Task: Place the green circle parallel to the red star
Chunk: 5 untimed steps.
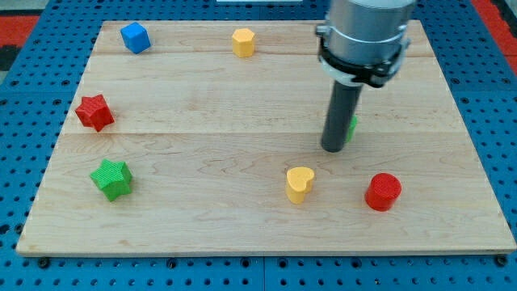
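The red star (94,111) lies near the board's left edge. The green circle (352,127) is right of centre, mostly hidden behind my rod; only a green sliver shows at the rod's right side. My tip (333,149) rests on the board just to the left of and below that sliver, touching or nearly touching the green circle.
A green star (111,179) lies at the lower left. A blue cube (136,37) and a yellow hexagon block (243,42) sit along the view's top. A yellow heart (300,183) and a red cylinder (383,191) lie below my tip. The wooden board (242,234) lies on a blue mat.
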Each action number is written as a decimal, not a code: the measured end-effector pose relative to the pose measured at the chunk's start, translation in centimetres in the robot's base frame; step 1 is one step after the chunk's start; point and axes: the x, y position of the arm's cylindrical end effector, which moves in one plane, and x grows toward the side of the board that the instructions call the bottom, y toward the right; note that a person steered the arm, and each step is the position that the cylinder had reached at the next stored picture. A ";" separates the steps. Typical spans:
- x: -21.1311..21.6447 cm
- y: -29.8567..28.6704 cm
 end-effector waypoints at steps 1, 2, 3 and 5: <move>-2.3 2.4; -2.6 5.1; -2.5 4.1; -2.8 4.0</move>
